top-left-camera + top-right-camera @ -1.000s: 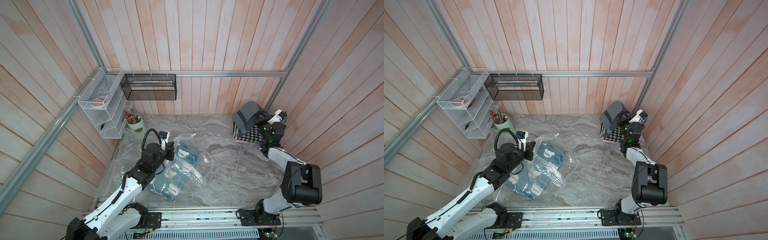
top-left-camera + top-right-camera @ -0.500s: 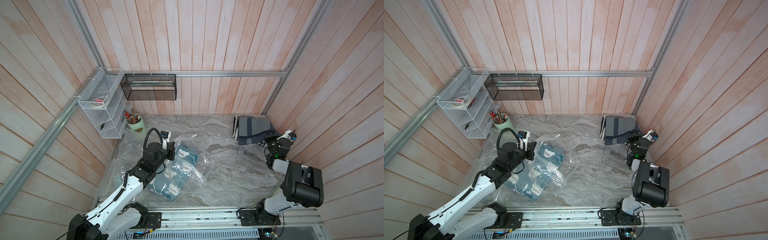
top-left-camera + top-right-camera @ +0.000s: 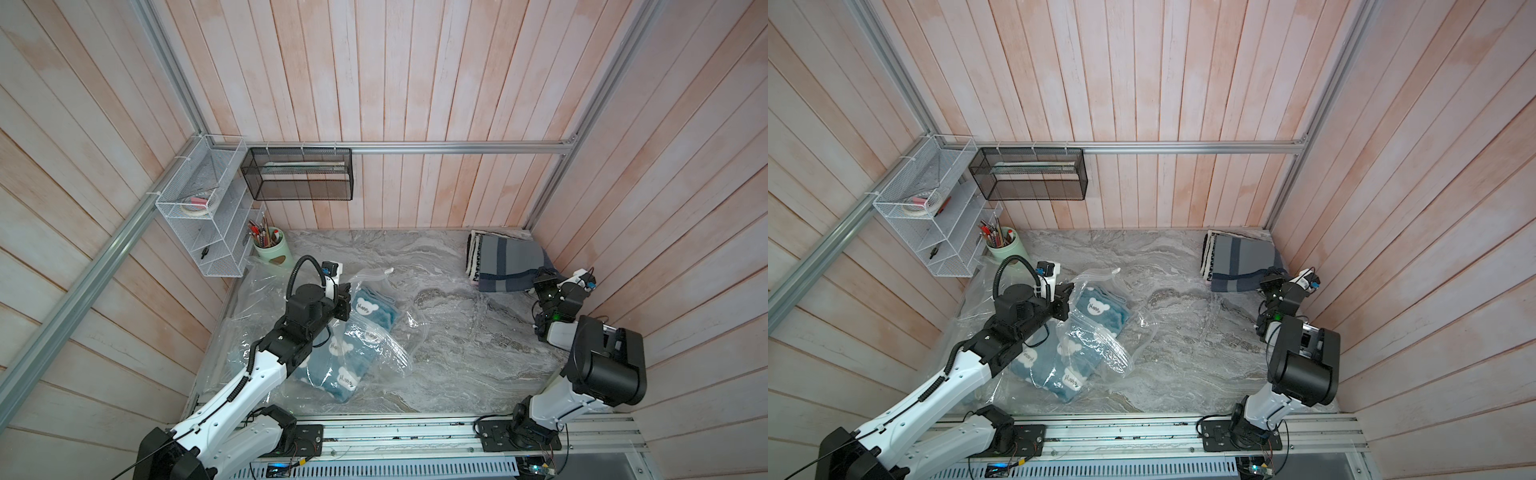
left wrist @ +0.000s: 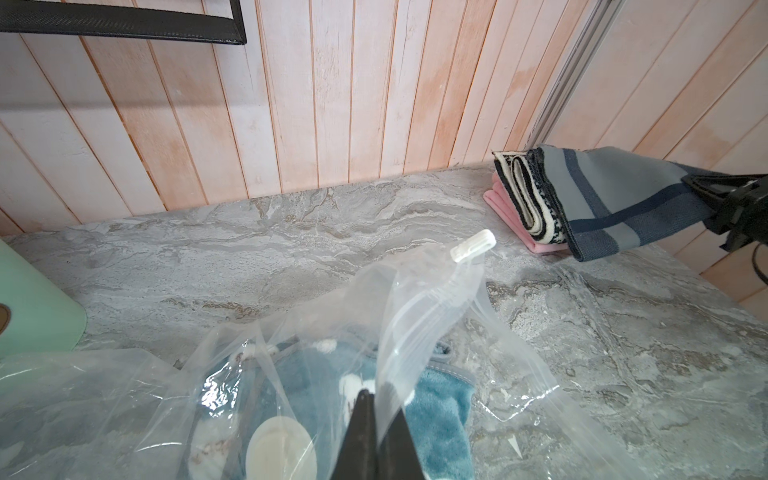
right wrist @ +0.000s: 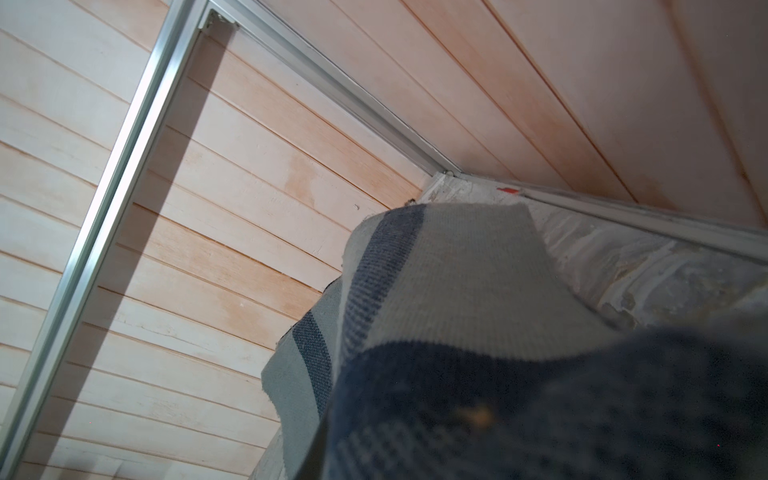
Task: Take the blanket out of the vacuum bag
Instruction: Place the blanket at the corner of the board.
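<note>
The clear, crinkly vacuum bag (image 3: 386, 332) lies left of the table's middle. Inside it is a teal blanket (image 3: 374, 309) with white bear patches. My left gripper (image 4: 376, 399) is shut on the bag's upper plastic edge, next to the round white valve cap (image 4: 280, 449). The white zip slider (image 4: 473, 246) sticks up at the bag's far end. A grey-and-navy blanket (image 3: 507, 262) lies in the far right corner, its right end held up. My right gripper (image 3: 542, 280) is at its near right corner, and the cloth hides the jaws.
Under the grey blanket lies a black-and-white cloth (image 4: 519, 195) on a pink one (image 4: 505, 208). More clear plastic (image 3: 249, 316) covers the table's left side. At the back left are a mint cup of pens (image 3: 270, 249), a white wire shelf (image 3: 203, 232) and a black mesh basket (image 3: 299, 174).
My right gripper brought the bunched grey blanket down and drew it out over the stack toward the right wall, and still holds its right end up. The left arm and the bag have hardly moved.
</note>
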